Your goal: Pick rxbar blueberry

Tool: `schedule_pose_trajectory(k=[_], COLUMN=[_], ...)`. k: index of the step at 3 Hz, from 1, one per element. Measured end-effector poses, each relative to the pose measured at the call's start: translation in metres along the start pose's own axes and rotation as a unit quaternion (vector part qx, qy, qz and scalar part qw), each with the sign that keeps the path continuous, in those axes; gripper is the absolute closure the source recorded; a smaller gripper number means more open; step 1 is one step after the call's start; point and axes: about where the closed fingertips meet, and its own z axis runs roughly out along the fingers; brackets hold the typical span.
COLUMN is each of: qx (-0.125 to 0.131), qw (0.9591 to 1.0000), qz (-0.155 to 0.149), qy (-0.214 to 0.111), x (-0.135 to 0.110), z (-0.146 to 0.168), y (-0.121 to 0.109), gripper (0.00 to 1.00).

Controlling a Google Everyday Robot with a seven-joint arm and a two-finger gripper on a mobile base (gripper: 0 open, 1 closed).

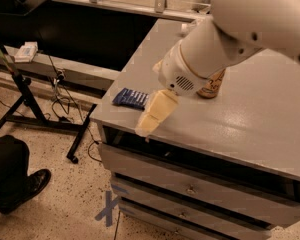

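Grey drawer bench (250,119) on speckled floor (55,219), blue tape cross (107,209) below. Cream end effector (146,128) hangs at front edge, just beside flat dark-blue rxbar blueberry (130,97); gripper open.

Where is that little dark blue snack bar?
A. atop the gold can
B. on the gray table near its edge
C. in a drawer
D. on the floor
B: the rxbar blueberry lies flat on the table by its edge, the gripper just beside it.
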Motion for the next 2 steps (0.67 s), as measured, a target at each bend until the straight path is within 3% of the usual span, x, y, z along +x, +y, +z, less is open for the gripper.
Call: schedule_pose_trajectory(k=[2], qx=[-0.008], qw=[0.9996], qz=[0.006], qy=[-0.027], x=[-0.020], z=[0.064], y=[-0.030], gripper=[0.00])
